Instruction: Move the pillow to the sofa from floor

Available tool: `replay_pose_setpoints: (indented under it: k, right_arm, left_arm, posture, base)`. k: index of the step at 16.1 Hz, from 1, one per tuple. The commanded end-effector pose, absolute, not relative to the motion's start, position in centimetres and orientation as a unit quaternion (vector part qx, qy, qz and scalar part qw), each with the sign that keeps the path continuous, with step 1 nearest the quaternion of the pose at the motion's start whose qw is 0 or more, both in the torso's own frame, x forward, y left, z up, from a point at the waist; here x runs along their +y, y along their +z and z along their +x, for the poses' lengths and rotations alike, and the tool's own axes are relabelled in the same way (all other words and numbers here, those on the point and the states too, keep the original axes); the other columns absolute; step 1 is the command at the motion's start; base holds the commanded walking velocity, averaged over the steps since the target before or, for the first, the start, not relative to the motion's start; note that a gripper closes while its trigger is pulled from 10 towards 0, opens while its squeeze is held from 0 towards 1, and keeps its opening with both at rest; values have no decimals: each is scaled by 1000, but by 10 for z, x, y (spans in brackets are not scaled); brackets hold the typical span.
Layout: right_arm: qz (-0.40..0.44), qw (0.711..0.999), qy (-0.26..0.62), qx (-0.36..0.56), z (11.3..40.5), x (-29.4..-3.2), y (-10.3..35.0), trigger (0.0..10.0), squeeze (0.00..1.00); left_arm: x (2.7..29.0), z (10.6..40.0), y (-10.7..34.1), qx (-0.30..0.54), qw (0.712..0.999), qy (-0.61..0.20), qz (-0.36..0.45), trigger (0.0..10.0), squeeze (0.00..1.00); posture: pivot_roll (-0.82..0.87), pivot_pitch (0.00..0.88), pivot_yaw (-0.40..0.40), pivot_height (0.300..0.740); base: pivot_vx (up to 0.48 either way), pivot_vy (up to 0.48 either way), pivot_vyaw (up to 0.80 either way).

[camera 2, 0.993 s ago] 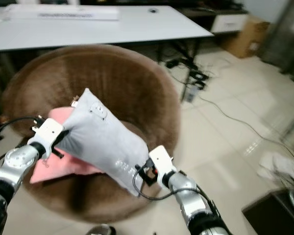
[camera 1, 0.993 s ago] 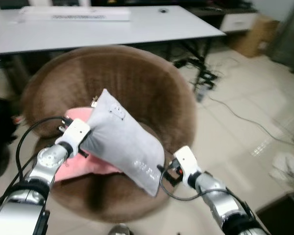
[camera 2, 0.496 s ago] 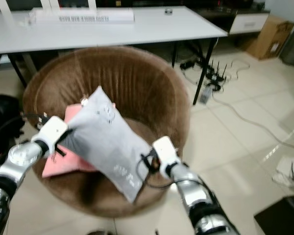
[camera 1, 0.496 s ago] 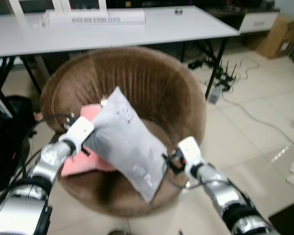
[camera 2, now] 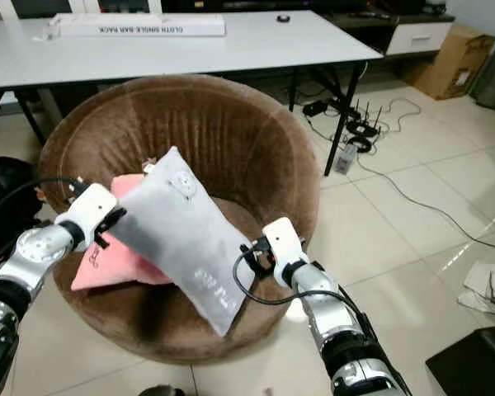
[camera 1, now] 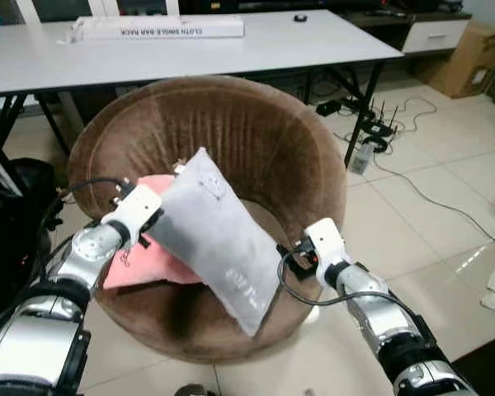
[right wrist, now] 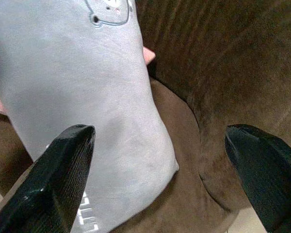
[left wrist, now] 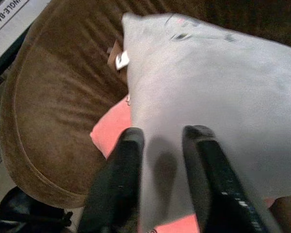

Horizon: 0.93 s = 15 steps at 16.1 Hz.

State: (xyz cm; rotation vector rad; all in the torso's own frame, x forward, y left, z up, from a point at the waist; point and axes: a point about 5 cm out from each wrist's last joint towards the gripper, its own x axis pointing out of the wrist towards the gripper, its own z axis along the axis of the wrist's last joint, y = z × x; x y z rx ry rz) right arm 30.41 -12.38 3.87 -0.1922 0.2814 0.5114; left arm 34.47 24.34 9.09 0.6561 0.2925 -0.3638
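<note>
Currently the grey pillow [camera 1: 219,239] rests tilted on the round brown sofa [camera 1: 256,132], above a pink cushion [camera 1: 136,264]. Its edge is next to the open left gripper [left wrist: 160,160]; the right gripper [right wrist: 157,155] is spread wide beside it.

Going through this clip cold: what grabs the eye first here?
The grey pillow lies tilted over the seat of the round brown sofa chair, partly covering a pink cushion. The left gripper is open by the pillow's edge, while the right gripper stands wide open beside its other end.
</note>
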Motion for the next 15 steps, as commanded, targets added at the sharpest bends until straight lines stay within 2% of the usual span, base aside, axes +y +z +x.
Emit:
replay_pose_setpoints:
  k: [1, 4, 6, 8, 9, 10, 12, 13, 15]
  right_arm:
    - [-93, 954, 247, 141, 303, -125, 40, 10000, 0]
    - [-89, 955, 247, 142, 300, -125, 42, 10000, 0]
    - [-74, 959, 234, 145, 297, -127, 42, 10000, 0]
    - [-61, 964, 214, 143, 297, -131, 46, 10000, 0]
    - [-61, 968, 194, 150, 295, -135, 45, 10000, 0]
    - [-57, 971, 162, 164, 292, -143, 42, 10000, 0]
    - [-20, 977, 112, 180, 286, -155, 36, 10000, 0]
    - [6, 979, 82, 188, 286, -160, 36, 10000, 0]
    - [8, 983, 42, 180, 292, -161, 43, 10000, 0]
  left_arm:
    - [245, 347, 94, 148, 916, -177, 328, 10000, 1000]
    - [243, 350, 100, 131, 924, -179, 310, 10000, 1000]
    - [235, 351, 104, 94, 947, -180, 248, 10000, 1000]
    - [225, 348, 102, 74, 957, -199, 200, 10000, 1000]
    - [214, 342, 98, 53, 961, -217, 162, 10000, 392]
    - [196, 330, 97, 25, 964, -235, 122, 10000, 0]
    - [170, 311, 96, -3, 964, -254, 80, 10000, 0]
    - [162, 304, 87, 10, 963, -257, 85, 10000, 0]
    - [153, 294, 58, 58, 961, -240, 123, 10000, 0]
  posture:
    - [56, 0, 3, 740]
    - [62, 0, 0, 740]
    - [68, 0, 2, 740]
    - [66, 0, 6, 740]
    - [66, 0, 13, 740]
    - [67, 0, 16, 740]
    - [77, 0, 16, 740]
    - [77, 0, 16, 740]
    - [65, 0, 23, 740]
  base:
    - [0, 0, 0]
    - [0, 0, 0]
    - [0, 0, 0]
    - [0, 0, 0]
    - [0, 0, 0]
    - [0, 0, 0]
    - [0, 0, -778]
    - [0, 0, -800]
    - [0, 0, -800]
